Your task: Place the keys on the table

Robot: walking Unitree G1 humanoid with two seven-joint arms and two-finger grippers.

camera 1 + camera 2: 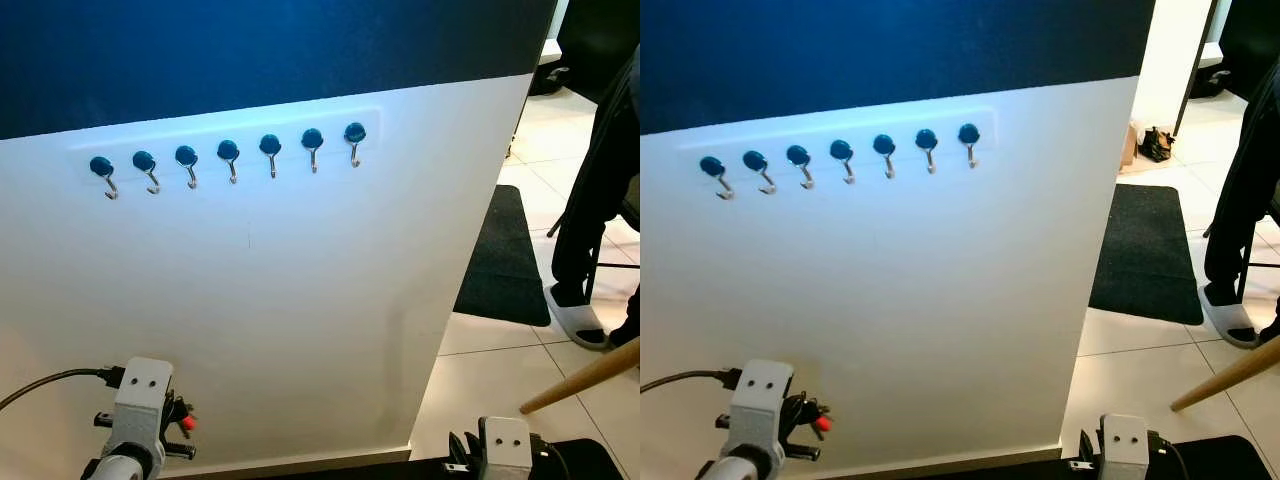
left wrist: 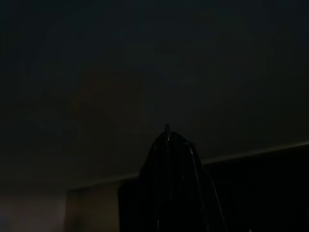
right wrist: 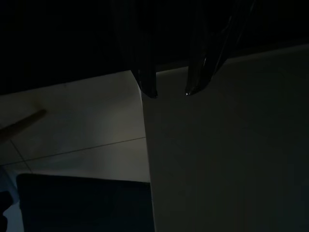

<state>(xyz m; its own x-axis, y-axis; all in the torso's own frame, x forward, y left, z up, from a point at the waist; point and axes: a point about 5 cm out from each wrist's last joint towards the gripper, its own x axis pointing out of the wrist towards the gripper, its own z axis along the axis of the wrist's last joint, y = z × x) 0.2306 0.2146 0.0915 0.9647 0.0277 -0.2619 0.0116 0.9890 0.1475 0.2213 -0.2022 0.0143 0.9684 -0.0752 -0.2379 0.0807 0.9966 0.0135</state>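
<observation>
Keys (image 1: 181, 420): small bunch, red tag, clenched in left pincer (image 1: 178, 425) low before white wall (image 1: 300, 300). Likely light, rigid, jangly; best pinched at ring. Right pincer (image 3: 169, 89): released, idle.

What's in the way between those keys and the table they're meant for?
What looks like the keys sits by the left gripper, facing a white wall straight ahead. Where the table stands I cannot tell. To the right lies floor, with a black mat and a person's legs.
</observation>
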